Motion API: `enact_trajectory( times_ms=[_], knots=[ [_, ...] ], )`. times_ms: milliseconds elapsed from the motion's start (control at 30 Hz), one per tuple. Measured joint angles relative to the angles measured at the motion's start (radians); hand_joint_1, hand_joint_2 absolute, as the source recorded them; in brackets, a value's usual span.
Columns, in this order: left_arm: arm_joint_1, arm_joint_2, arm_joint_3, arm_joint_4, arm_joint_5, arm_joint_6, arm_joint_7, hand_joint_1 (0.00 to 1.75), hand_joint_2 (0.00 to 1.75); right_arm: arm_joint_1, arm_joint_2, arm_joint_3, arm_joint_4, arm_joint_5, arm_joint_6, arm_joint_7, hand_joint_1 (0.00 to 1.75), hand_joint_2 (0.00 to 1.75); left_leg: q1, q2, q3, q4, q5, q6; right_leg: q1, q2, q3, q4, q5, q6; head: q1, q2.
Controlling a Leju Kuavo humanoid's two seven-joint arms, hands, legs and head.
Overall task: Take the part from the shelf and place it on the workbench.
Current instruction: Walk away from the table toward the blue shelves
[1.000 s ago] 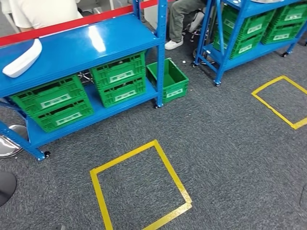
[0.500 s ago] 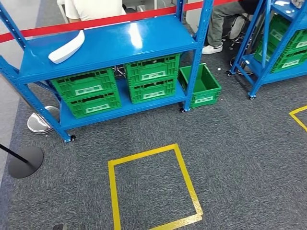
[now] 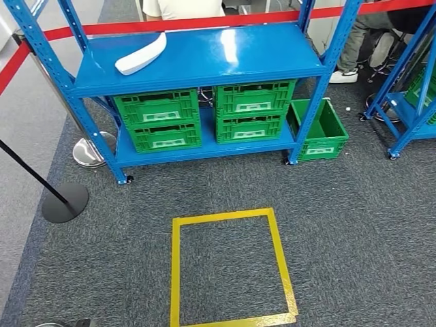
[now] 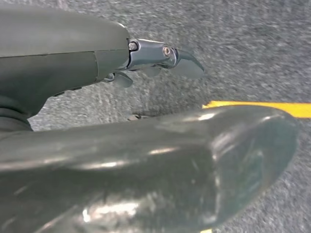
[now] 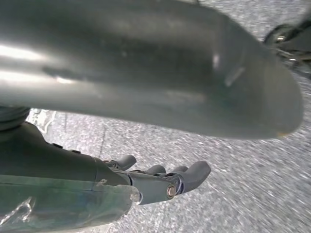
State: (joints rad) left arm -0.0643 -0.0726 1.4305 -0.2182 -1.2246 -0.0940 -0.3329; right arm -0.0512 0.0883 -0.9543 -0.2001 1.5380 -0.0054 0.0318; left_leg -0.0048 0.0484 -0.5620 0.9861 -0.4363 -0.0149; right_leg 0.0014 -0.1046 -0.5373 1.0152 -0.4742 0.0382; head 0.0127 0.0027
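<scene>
A grey carpeted floor (image 3: 349,225) fills the lower part of the head view. Beyond it stands a blue metal shelf rack (image 3: 206,58) with two levels. A red barrier tape (image 3: 206,24) runs behind the rack, and a person in a light top (image 3: 182,8) sits past it.

On the floor in front of the rack is a square outline of yellow tape (image 3: 231,269). Four green slatted plastic crates (image 3: 206,116) sit on the lower level in two stacks of two, side by side. An open green plastic bin (image 3: 319,129) rests on the floor just beside the rack's right post. A black round stanchion base (image 3: 65,202) stands on the floor to the left.

The long white curved plastic part (image 3: 141,54) lies flat on the top level, near its left end. Its long axis runs diagonally, the far end pointing away and to the right, the near end toward the left front corner.

The left hand (image 4: 157,63) hangs above the carpet, fingers loosely extended and apart, holding nothing. The right hand (image 5: 161,179) likewise hangs over the carpet, fingers spread, grasping nothing.
</scene>
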Motion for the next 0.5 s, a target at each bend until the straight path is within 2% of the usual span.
enact_trajectory(
  times_ms=[67, 133, 167, 200, 233, 267, 333, 367, 400, 500],
  knots=[
    [0.002, 0.000, 0.000, 0.000, 0.000, 0.001, -0.001, 0.00, 0.00, 0.000, -0.001, -0.002, 0.000, -0.010, -0.002, -0.001, 0.00, 0.00, 0.005, -0.010, 0.002, -0.005, 0.005, 0.012, -0.003, 0.034, -0.011, 0.031, -0.022, 0.012, 0.003, 0.000],
    [-0.001, 0.000, 0.000, 0.000, 0.001, 0.001, -0.002, 0.00, 0.00, 0.004, -0.002, -0.006, 0.000, -0.023, 0.000, 0.002, 0.00, 0.00, 0.008, -0.020, 0.002, -0.007, 0.007, 0.019, -0.007, 0.083, -0.064, 0.145, -0.082, 0.022, 0.010, 0.000],
    [-0.003, 0.000, 0.000, 0.000, 0.002, 0.001, -0.002, 0.00, 0.00, 0.006, -0.002, -0.010, 0.000, -0.031, 0.001, 0.005, 0.00, 0.00, 0.008, -0.026, 0.001, -0.007, 0.006, 0.021, -0.008, 0.094, -0.100, 0.217, -0.113, 0.024, 0.011, 0.000],
    [-0.004, 0.000, 0.000, 0.000, 0.002, 0.001, -0.003, 0.00, 0.00, 0.008, -0.002, -0.014, 0.000, -0.037, 0.003, 0.008, 0.00, 0.00, 0.008, -0.031, 0.002, -0.007, 0.006, 0.022, -0.008, 0.098, -0.129, 0.272, -0.129, 0.025, 0.012, 0.000],
    [-0.004, 0.000, 0.000, 0.000, 0.002, 0.001, -0.003, 0.00, 0.00, 0.010, -0.002, -0.018, 0.000, -0.041, 0.004, 0.010, 0.00, 0.00, 0.008, -0.037, 0.002, -0.007, 0.006, 0.022, -0.009, 0.100, -0.143, 0.293, -0.126, 0.026, 0.012, 0.000],
    [-0.003, 0.000, 0.000, 0.000, 0.002, 0.001, -0.003, 0.00, 0.00, 0.010, -0.002, -0.022, 0.000, -0.043, 0.004, 0.011, 0.00, 0.00, 0.009, -0.043, 0.003, -0.007, 0.006, 0.021, -0.009, 0.100, -0.137, 0.272, -0.103, 0.027, 0.012, 0.000],
    [-0.003, 0.000, 0.000, 0.000, 0.003, 0.001, -0.004, 0.00, 0.00, 0.010, -0.003, -0.027, 0.000, -0.048, 0.004, 0.014, 0.00, 0.87, 0.012, -0.053, 0.007, -0.005, 0.003, 0.014, -0.014, 0.102, -0.077, 0.137, -0.027, 0.029, 0.014, 0.000],
    [-0.004, 0.002, 0.000, 0.000, 0.003, 0.001, -0.004, 0.00, 0.00, 0.008, -0.003, -0.030, 0.000, -0.052, 0.004, 0.018, 0.00, 1.31, 0.011, -0.057, 0.007, -0.002, 0.001, 0.008, -0.016, 0.106, -0.047, 0.071, -0.001, 0.027, 0.016, 0.000],
    [-0.004, 0.003, 0.000, 0.000, 0.003, 0.001, -0.005, 0.00, 0.00, 0.006, -0.002, -0.034, 0.001, -0.058, 0.003, 0.022, 0.00, 1.75, 0.009, -0.060, 0.007, 0.000, 0.001, 0.002, -0.017, 0.110, -0.027, 0.029, 0.013, 0.023, 0.017, 0.000],
    [-0.004, 0.007, 0.000, 0.000, 0.003, 0.000, -0.008, 0.00, 0.00, 0.005, -0.002, -0.048, 0.001, -0.074, -0.001, 0.038, 0.00, 1.75, 0.007, -0.062, 0.004, -0.004, 0.005, -0.012, -0.015, 0.116, -0.022, 0.009, 0.017, 0.003, 0.014, 0.000]
  ],
)
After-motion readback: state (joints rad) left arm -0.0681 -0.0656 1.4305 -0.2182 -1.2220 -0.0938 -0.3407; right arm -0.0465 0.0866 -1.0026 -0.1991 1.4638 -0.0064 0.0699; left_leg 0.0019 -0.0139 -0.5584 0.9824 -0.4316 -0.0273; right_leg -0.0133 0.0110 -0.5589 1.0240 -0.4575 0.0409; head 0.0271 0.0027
